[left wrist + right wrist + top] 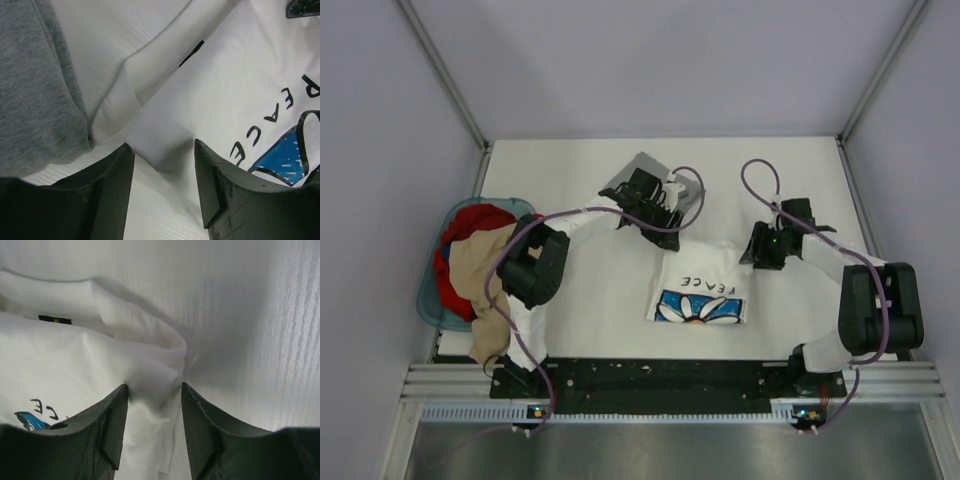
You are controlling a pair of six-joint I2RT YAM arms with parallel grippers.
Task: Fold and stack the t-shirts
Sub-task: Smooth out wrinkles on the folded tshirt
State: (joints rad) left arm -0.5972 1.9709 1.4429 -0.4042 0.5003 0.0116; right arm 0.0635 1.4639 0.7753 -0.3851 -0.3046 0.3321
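Left gripper [162, 150]: released, white t-shirt [235, 85] corner between its jaws. Right gripper [154, 390]: astride a bunched corner; grip undeterminable. Step, likely: folding; next needs both corners pinched.

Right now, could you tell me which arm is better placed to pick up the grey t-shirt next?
Left, probably. The left gripper hovers right beside the grey t-shirt, jaws open, while the right gripper sits across the white t-shirt, at its far right corner.

Probably a robotics lab test cell: plain pale panels [650, 60] enclose a white table [555, 165], and 2 black robot arms [535, 265] are bolted beside an aluminium extrusion rail [670, 397] at its near edge.
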